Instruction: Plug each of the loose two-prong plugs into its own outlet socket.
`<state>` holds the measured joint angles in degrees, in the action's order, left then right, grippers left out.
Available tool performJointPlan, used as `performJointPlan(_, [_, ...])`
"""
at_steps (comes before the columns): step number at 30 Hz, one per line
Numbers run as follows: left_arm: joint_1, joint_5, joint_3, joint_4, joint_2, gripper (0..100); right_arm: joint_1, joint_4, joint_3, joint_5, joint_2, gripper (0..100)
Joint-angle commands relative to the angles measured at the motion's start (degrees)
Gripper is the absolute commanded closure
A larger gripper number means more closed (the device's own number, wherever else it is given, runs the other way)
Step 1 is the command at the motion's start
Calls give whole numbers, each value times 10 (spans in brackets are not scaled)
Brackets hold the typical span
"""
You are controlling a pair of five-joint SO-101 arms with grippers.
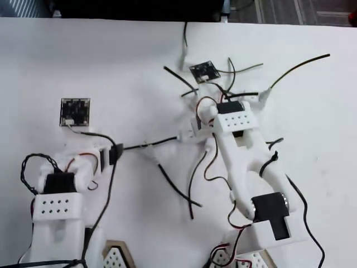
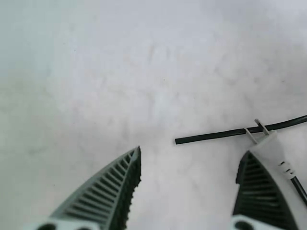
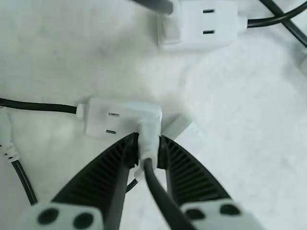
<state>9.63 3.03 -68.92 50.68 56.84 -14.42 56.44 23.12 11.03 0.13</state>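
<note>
At outlet socket [image 3: 108, 122]: right pincer [image 3: 147, 140] pinches white plug [image 3: 148, 128], which touches the socket.
Well apart from that socket: left pincer [image 2: 192, 153] is spread above worktop [image 2: 120, 72], loose plug [image 2: 268, 143] beside one fingertip.

Counts for your log.

- Arms: 2. You have the left arm [image 1: 56, 206] at lower left of the high view and the right arm [image 1: 245, 167] right of centre.
- Claws: 2, the left claw [image 2: 192, 153] and the right claw [image 3: 147, 140].
- Outlet sockets: 2 white blocks in the right wrist view, the far socket [image 3: 204, 24] and the near socket [image 3: 112, 122]. Each shows 2 slots.
- Plugs: at least 3, the held plug [image 3: 148, 128], the loose plug [image 2: 269, 143] and one in the far socket. The loose plug shows 2 prongs.
- Circuit boards: 2, the left board [image 1: 75, 111] and the upper board [image 1: 203, 71].
- Worktop [image 1: 111, 50]: 1.
- Black cords: several. They cross, so you get no exact count.
</note>
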Motion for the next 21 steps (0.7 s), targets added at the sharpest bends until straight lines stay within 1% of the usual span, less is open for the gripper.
performJointPlan(1, [4, 4, 3, -8, 14, 683, -15, 14, -13, 3, 6, 981])
performJointPlan(4, [4, 4, 3, -8, 14, 683, -36, 13, -18, 3, 46, 981])
performJointPlan(8, [25, 4, 4, -11, 14, 683, -33, 24, -55, 3, 91, 981])
performJointPlan(21, [29, 4, 4, -11, 14, 683, -41, 37, -61, 6, 126, 981])
